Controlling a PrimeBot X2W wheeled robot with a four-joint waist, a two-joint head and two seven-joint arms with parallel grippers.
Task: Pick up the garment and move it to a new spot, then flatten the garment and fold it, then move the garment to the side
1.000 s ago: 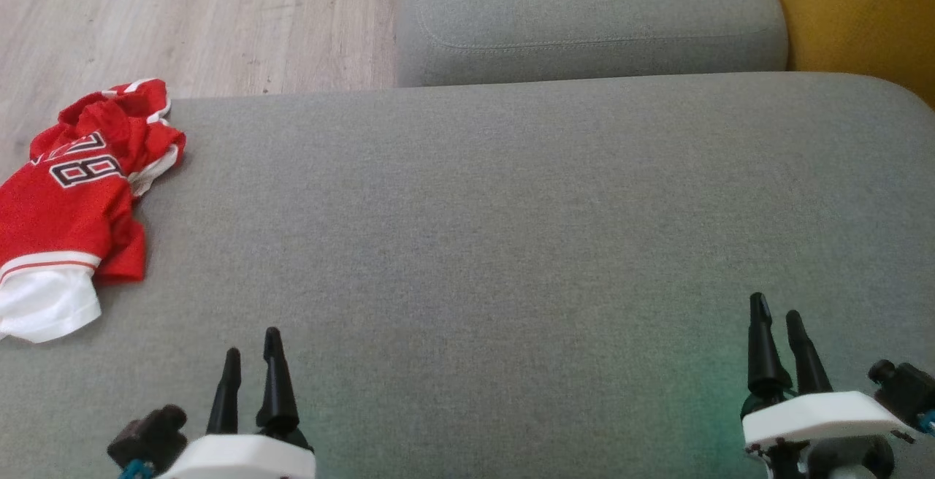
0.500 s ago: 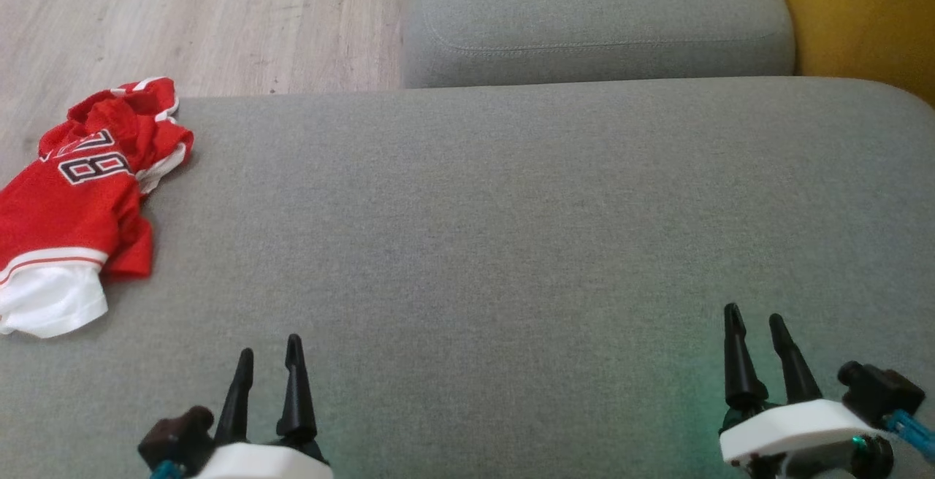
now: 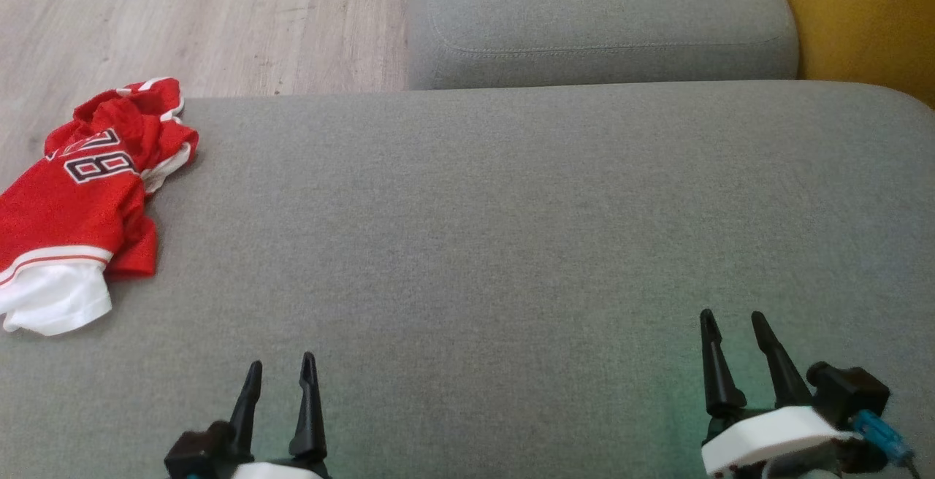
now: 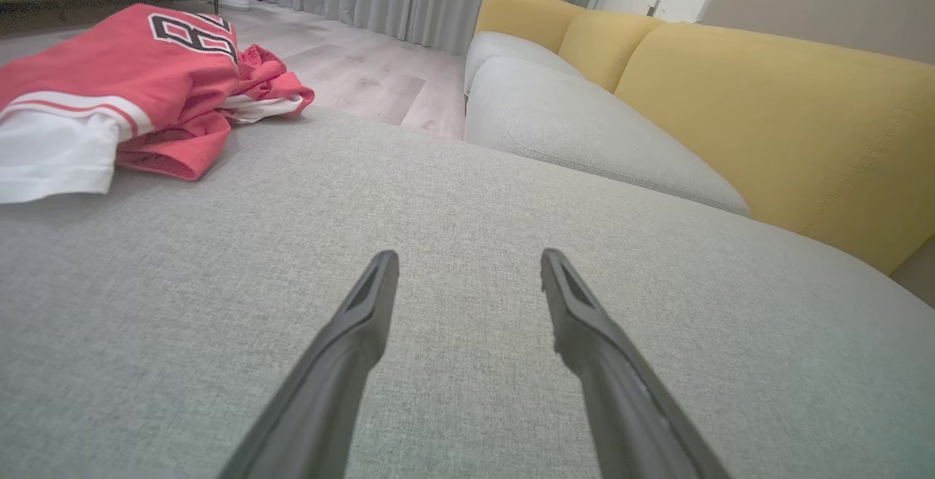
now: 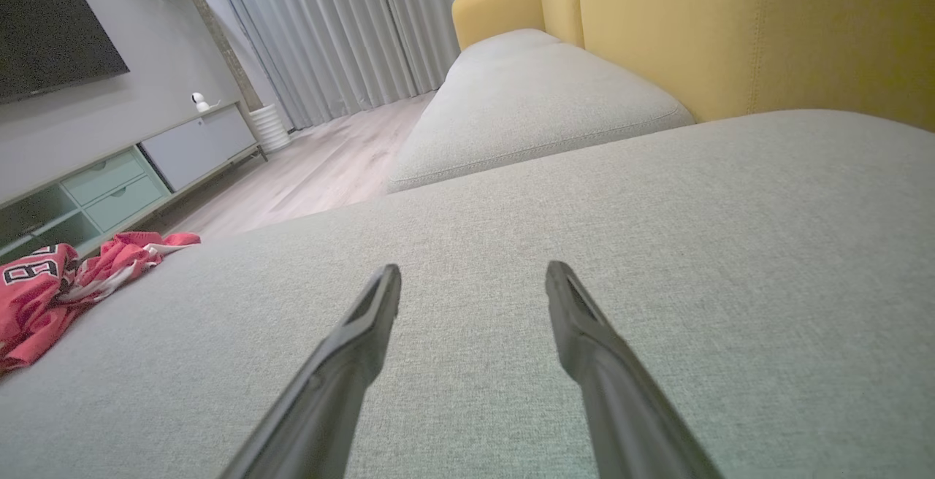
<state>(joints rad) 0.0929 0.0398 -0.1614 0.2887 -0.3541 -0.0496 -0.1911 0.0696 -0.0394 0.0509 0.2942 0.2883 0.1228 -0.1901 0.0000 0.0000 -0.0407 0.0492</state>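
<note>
Red, soft, light jersey (image 3: 77, 205) lies crumpled at the grey sofa (image 3: 511, 231) cushion's far left edge, best pinched at a raised fold; left gripper (image 3: 280, 371) and right gripper (image 3: 730, 326) wait parted, empty.

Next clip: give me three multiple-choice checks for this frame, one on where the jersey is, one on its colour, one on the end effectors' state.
1. Where on the grey cushion does the jersey lie?
A) centre
B) left edge
C) right edge

2. The jersey's main colour?
A) blue
B) green
C) red

3. The left end effector and right end effector are:
A) both open, empty
B) both shut
C) left shut on jersey

Answers: 1 B, crumpled at the cushion's left edge; 2 C, red with white hem; 3 A, fingers apart over bare cushion.
</note>
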